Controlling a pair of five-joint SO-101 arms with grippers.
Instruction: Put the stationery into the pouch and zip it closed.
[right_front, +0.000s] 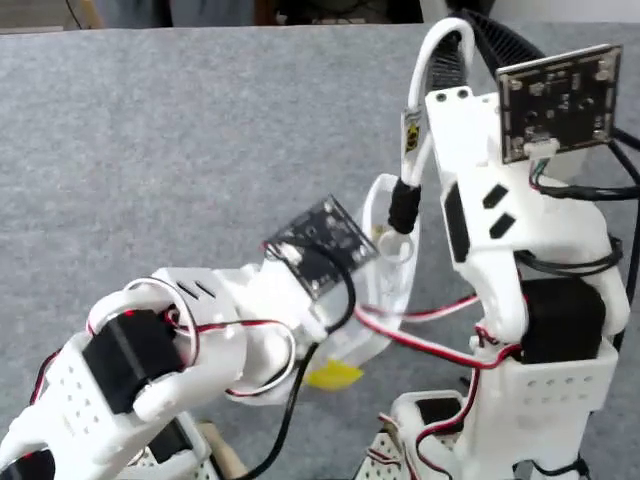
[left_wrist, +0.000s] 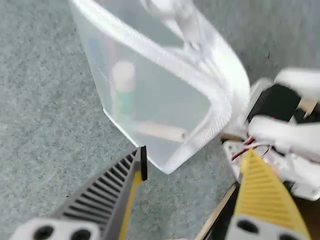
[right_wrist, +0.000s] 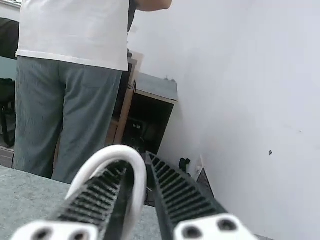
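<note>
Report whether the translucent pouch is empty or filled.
Not empty: a tan stick and a green-and-white item show through the wall of the translucent plastic pouch.

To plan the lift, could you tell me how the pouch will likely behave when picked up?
Probably floppy: the pouch looks like thin, see-through film. Likely light, but the stationery inside may slide and shift its balance. Its smooth skin could slip when pinched.
</note>
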